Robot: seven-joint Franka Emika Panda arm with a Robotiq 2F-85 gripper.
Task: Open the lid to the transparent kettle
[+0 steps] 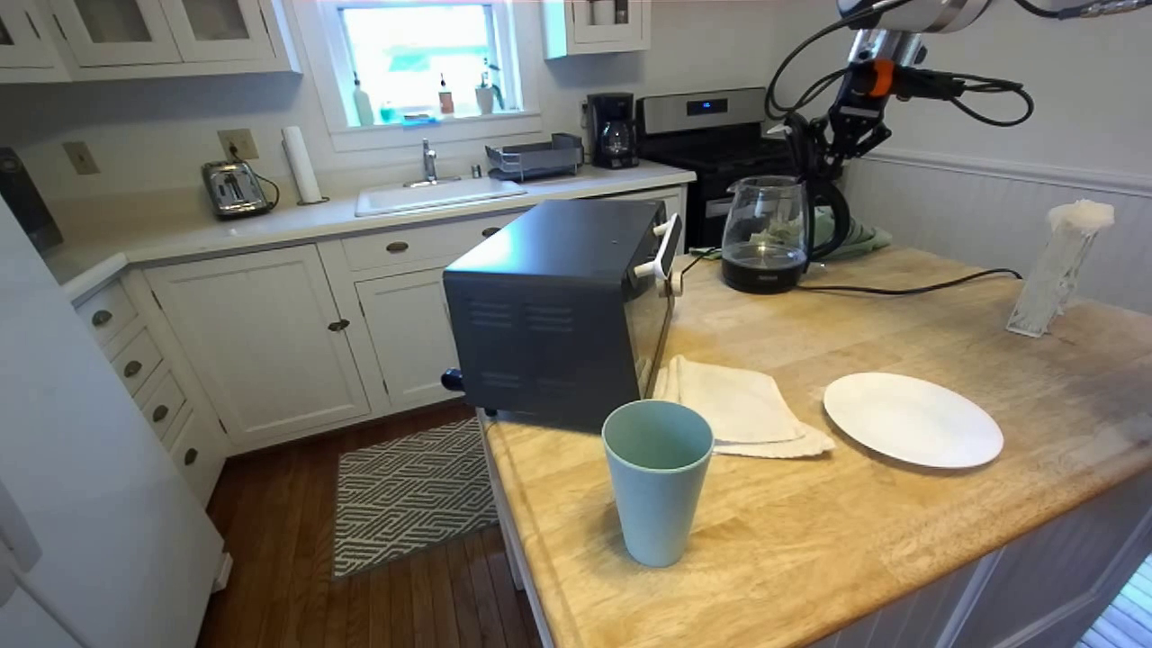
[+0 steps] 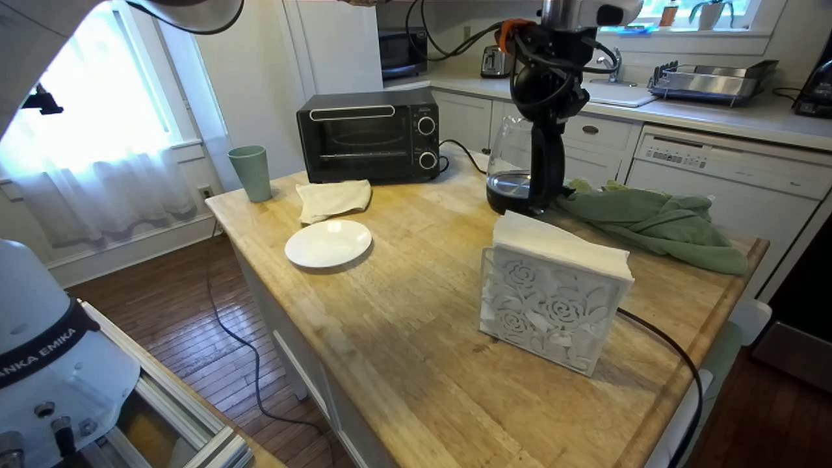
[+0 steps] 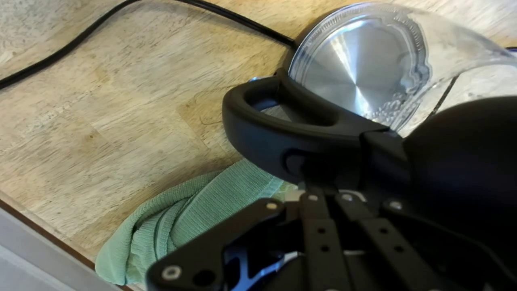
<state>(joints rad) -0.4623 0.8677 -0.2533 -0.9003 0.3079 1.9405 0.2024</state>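
The transparent kettle (image 1: 763, 220) stands upright on the wooden table, its black handle (image 1: 832, 220) towards my gripper. It also shows in an exterior view (image 2: 508, 153) and in the wrist view (image 3: 355, 66). The black lid (image 1: 797, 148) stands tipped up at the handle side, and the kettle's mouth is uncovered. In the wrist view the lid looks like the large dark shape (image 3: 468, 149) at the right, close to my fingers. My gripper (image 3: 321, 176) has its fingers together at the top of the handle, by an oval button outline. Its fingertips are dark, and I see nothing between them.
A green towel (image 2: 656, 221) lies beside the kettle. A white napkin holder (image 2: 552, 305), a white plate (image 1: 913, 420), a cream cloth (image 1: 733, 405), a black toaster oven (image 1: 558, 306) and a teal cup (image 1: 657, 486) stand on the table. A black cord (image 3: 80, 44) runs across it.
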